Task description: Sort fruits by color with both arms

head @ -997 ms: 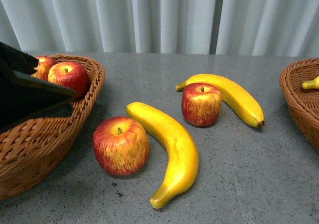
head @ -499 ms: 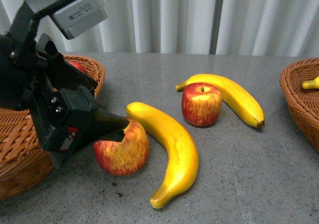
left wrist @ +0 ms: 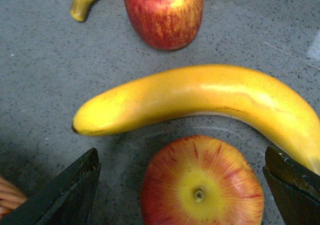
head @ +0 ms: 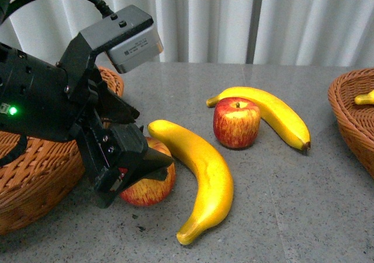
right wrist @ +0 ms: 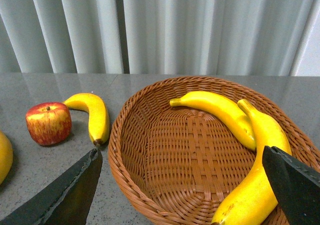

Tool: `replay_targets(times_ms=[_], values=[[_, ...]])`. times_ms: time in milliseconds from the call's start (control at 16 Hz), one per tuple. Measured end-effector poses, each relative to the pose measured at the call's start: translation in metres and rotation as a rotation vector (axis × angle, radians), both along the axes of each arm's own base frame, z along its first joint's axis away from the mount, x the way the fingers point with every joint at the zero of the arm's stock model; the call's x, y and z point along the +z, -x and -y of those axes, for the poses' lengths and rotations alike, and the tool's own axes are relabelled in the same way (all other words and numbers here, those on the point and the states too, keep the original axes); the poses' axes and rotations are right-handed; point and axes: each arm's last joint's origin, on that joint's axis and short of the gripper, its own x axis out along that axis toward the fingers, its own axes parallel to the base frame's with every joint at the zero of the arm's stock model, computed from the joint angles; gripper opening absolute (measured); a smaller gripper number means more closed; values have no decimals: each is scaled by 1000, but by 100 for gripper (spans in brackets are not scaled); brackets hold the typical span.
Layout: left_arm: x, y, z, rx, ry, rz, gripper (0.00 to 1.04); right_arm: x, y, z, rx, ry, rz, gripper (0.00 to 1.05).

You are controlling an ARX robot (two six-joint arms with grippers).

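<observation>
Front view: my left fingers (head: 155, 158) are spread and empty over the near apple (head: 146, 190). It sits on the table (head: 304, 216) just beside the apple basket (head: 41, 175). The long banana (head: 201, 172) curves close against the apple's other side. I judge a descending finger could strike the banana and shove it, or pinch both fruits. Half a second ago the arm was further back from the apple; the fruits haven't shifted.

Left wrist view: the apple stands stem-up between the fingers, nearer the finger on the banana side, which has little room.

Right wrist view: my right fingers (right wrist: 65, 195) are spread and empty over the banana basket (right wrist: 120, 155) — well apart from the near apple.
</observation>
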Motion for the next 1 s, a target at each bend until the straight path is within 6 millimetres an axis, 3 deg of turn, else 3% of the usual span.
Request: replay_targets(times_ms=[436, 623, 686, 873, 997], values=[[-14, 0, 18, -57, -37, -24, 98, 0, 0, 0, 0, 0, 0, 98], [-15, -1, 17, -43, -61, -24, 68, 0, 0, 0, 0, 0, 0, 98], [-15, 0, 17, -43, -63, -22, 63, 0, 0, 0, 0, 0, 0, 98], [-8, -1, 21, -30, -58, 14, 60, 0, 0, 0, 0, 0, 0, 98], [23, 1, 28, 28, 0, 159, 60, 0, 0, 0, 0, 0, 0, 98]])
